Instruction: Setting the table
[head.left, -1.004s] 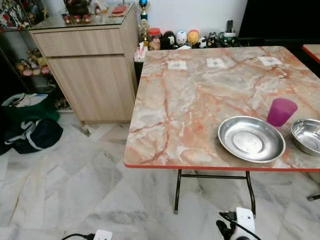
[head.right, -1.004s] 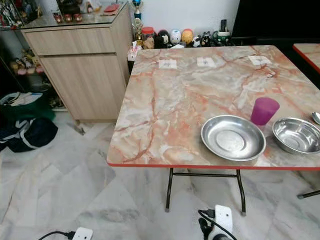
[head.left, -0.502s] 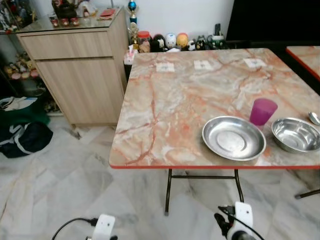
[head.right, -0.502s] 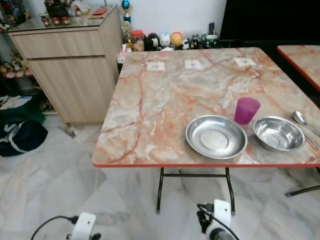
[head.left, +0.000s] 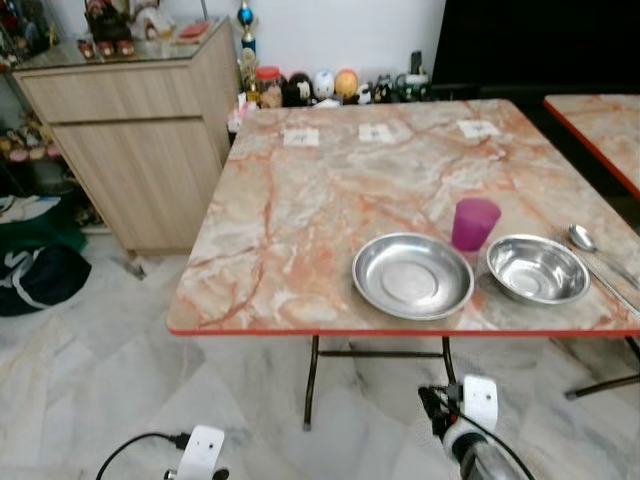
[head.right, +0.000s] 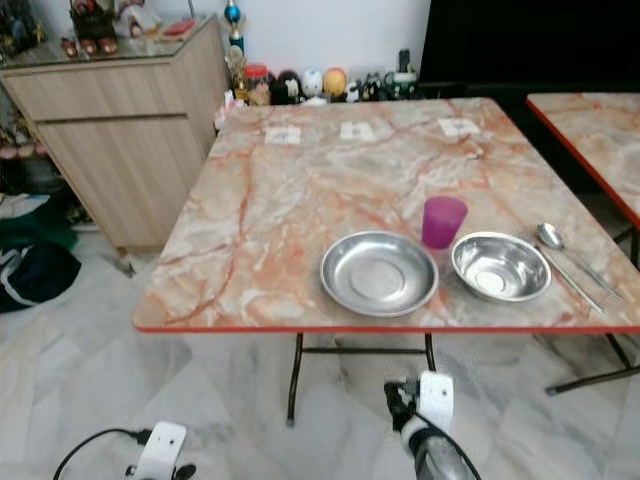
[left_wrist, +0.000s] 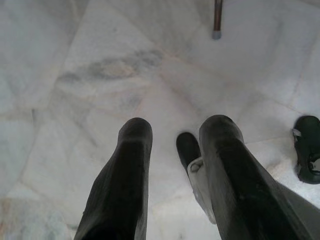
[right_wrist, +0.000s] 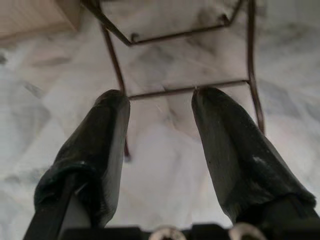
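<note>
Marble-top counter (head.left: 330, 210) ahead. Near its front edge, L to R: steel plate (head.left: 412, 275), pink cup (head.left: 474, 223) just behind, steel bowl (head.left: 537, 269), spoon (head.left: 582, 238) w/ chopsticks (head.left: 612, 280) beside. Paper slips (head.left: 377, 132) along far edge. Cabinet (head.left: 130, 130) to the L; dark bag (head.left: 40, 278) on floor. Both arms hang low over the floor: L claw (left_wrist: 172, 137) fingers apart, holding nothing; R claw (right_wrist: 160, 107) fingers apart, holding nothing, counter legs (right_wrist: 185, 90) beyond it.
</note>
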